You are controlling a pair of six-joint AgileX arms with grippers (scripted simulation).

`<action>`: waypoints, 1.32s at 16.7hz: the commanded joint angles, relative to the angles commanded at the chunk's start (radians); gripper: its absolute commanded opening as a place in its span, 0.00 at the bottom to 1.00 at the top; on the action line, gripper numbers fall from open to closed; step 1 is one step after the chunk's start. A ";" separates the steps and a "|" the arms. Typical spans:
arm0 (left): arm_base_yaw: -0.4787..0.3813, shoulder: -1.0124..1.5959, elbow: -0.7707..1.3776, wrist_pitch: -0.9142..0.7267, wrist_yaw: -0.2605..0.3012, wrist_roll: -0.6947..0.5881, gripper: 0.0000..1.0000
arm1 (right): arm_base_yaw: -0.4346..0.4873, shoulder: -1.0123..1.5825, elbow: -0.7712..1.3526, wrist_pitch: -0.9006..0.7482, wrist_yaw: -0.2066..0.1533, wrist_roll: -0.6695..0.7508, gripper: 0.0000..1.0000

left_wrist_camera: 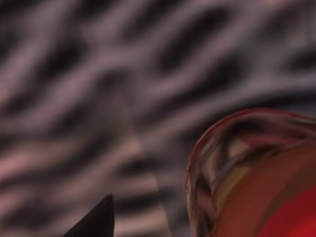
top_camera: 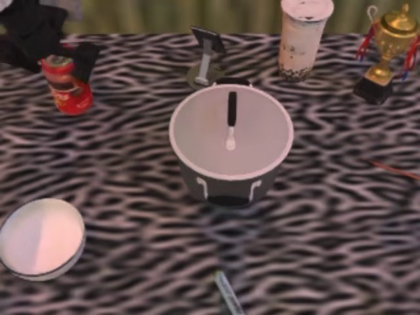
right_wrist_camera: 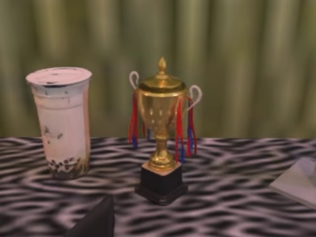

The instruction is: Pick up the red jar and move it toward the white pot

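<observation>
The red jar (top_camera: 65, 84) stands at the table's far left, its lid and dark band showing. My left gripper (top_camera: 67, 63) hangs over the jar's top, open, with one dark finger (top_camera: 86, 60) just right of the lid. In the left wrist view the jar (left_wrist_camera: 256, 182) fills the corner, with a gap of tablecloth between it and one fingertip (left_wrist_camera: 95, 222). The white pot (top_camera: 231, 141) sits mid-table, to the right of the jar, with its black-and-white handle on the pale top. My right arm is out of the top view; its wrist view shows one fingertip (right_wrist_camera: 96, 221), nothing held.
A white shallow bowl (top_camera: 41, 237) lies front left. A phone stand (top_camera: 207, 59) is behind the pot. A speckled white cup (top_camera: 303, 39) and a gold trophy (top_camera: 387, 49) stand at the back right. A thin grey object (top_camera: 228, 294) lies at the front edge.
</observation>
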 joint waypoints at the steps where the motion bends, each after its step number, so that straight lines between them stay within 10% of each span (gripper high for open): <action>1: 0.000 0.005 -0.002 0.008 0.000 0.000 1.00 | 0.000 0.000 0.000 0.000 0.000 0.000 1.00; 4: 0.000 0.006 -0.002 0.008 0.000 0.000 1.00 | 0.000 0.000 0.000 0.000 0.000 0.000 1.00; 17: 0.000 0.006 -0.002 0.008 0.000 0.000 0.02 | 0.000 0.000 0.000 0.000 0.000 0.000 1.00; 22: 0.000 0.006 -0.002 0.008 0.000 0.000 0.00 | 0.000 0.000 0.000 0.000 0.000 0.000 1.00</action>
